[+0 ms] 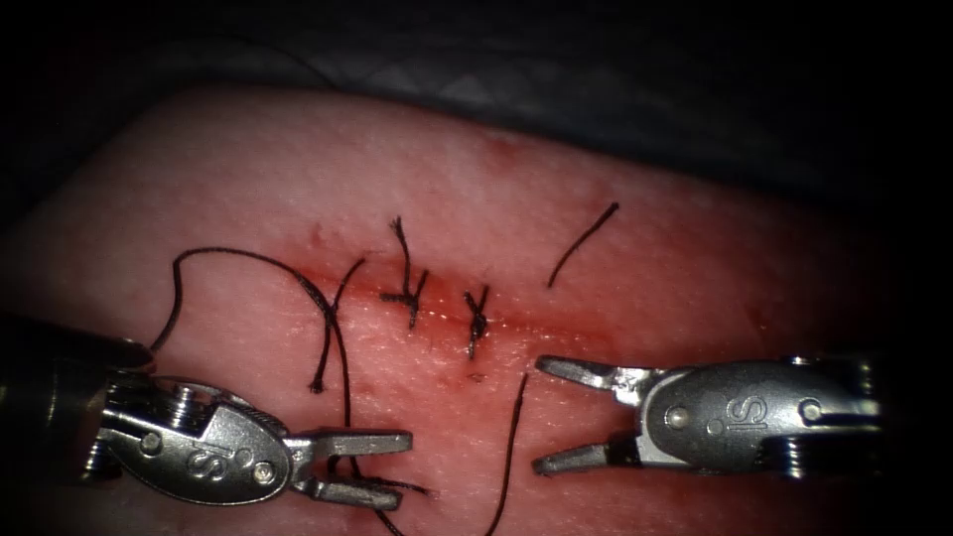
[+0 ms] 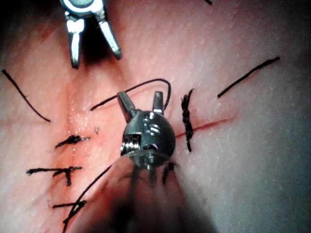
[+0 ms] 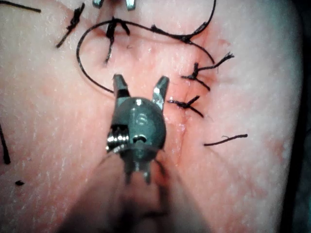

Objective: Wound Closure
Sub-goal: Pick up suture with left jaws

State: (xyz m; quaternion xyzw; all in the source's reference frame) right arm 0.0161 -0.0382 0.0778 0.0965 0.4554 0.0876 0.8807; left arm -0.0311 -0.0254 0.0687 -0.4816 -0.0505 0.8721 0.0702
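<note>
The tissue [image 1: 615, 129] is lying under both tools, with the cut [image 1: 556, 326] running across it as a red line. Two knots [image 1: 409, 296] are sitting on the cut, their cut ends sticking up and down from the line. Red fluid [image 1: 347, 288] is staining the skin along the cut.

The left tool [image 1: 369, 467] is lying low on the left, below the cut. Its jaws are standing slightly apart, and the thread [image 1: 248, 256] is passing between or just behind them; whether they are gripping it cannot be told. From there the thread is arching up and leftward in a long loop over the tissue and is crossing the left end of the cut.

The right tool [image 1: 552, 415] is lying low on the right, below the cut. Its jaws are spread wide and are holding nothing. In the right wrist view the same jaws [image 3: 141, 87] are gaping over bare tissue, with the thread loop just beyond them.

A loose thread piece [image 1: 584, 244] is lying above the cut on the right. Another strand [image 1: 508, 452] is running down between the two tools.

The needle cannot be made out.
</note>
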